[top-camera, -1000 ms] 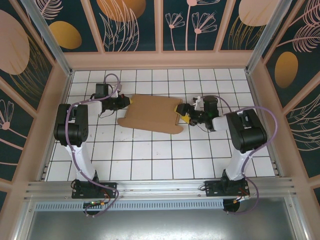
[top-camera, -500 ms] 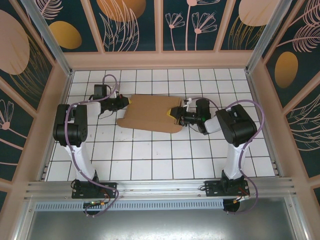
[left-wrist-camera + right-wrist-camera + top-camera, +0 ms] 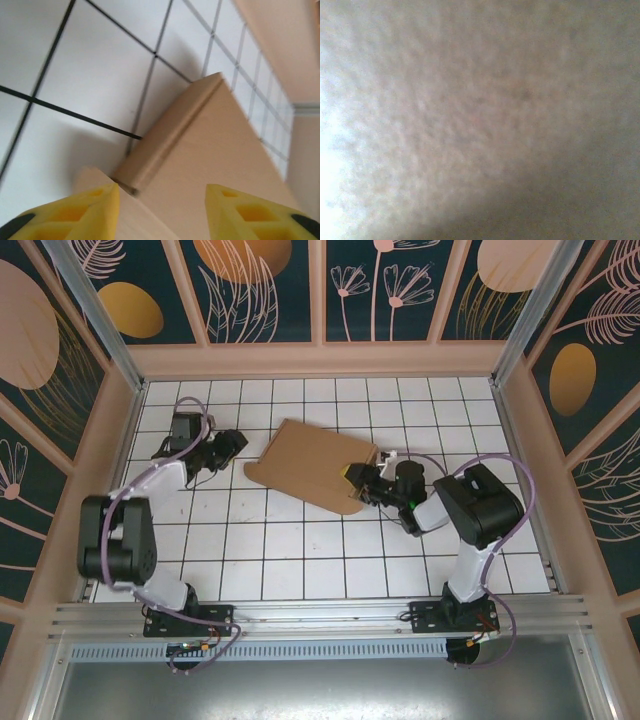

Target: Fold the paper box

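The desk [image 3: 300,560], a white tiled surface, carried the paper box [image 3: 312,462] near its middle, lying flat but askew to the tile lines, between the two arms. We judged the box to be light and fairly stiff across its panels, yet ready to bend at its crease lines. Its plain brown face looked smooth enough to slide over the tiles when pushed, and its thin edges could crumple under a hard pinch. We therefore advised taking hold at an outer flap or edge, close to a crease, with one side steadied while the other was raised. The right claw [image 3: 358,478] sat at the right edge of the box, its yellow tip over the cardboard. We could not tell whether it was clamped on that edge or merely resting against it. The left claw [image 3: 236,442] stood just beside the left edge, apart from the sheet, with its fingers [image 3: 95,207] spread and nothing gripped between them. The overhead view gave the whole outline and the placing of both arms. The left wrist view added a doubled-over flap [image 3: 170,135] with a rounded corner along the near edge. The right wrist view gave a close, blurred tan surface, too soft to identify.
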Controlling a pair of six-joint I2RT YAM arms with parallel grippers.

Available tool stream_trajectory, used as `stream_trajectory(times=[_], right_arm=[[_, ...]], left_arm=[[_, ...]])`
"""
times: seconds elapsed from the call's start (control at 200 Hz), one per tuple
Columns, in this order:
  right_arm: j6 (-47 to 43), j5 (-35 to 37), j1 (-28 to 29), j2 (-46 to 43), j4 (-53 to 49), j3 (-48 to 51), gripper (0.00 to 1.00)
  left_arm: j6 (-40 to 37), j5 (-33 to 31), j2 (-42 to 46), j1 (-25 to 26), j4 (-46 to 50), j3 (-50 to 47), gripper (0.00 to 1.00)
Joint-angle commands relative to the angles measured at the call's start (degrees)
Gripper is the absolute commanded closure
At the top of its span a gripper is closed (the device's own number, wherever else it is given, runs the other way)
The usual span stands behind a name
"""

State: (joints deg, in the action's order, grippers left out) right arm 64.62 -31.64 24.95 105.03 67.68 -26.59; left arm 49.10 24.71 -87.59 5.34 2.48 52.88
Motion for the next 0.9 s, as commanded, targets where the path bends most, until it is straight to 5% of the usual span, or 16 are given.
stream_trajectory(times=[0.0,0.15,0.345,0.896], right_arm=[[2.76,12.14,2.21,-0.47,0.73,1.78,0.57],[5.83,15.47,4.35,-0.20,1.90,2.36,0.55],[7.18,15.21,5.20,1.31,3.22,1.82,0.56],[9.43,12.85,5.37,4.29,6.58,1.19,0.59]], left_arm=[[12.13,-4.27,3.57,5.47,4.36,-1.62,0.50],[22.81,-7.02,4.52,13.46,4.93,-4.34,0.50],[35.44,-7.51,5.95,17.44,-9.44,-10.44,0.48],[34.95,-7.76,1.52,19.84,-9.78,-7.66,0.48]])
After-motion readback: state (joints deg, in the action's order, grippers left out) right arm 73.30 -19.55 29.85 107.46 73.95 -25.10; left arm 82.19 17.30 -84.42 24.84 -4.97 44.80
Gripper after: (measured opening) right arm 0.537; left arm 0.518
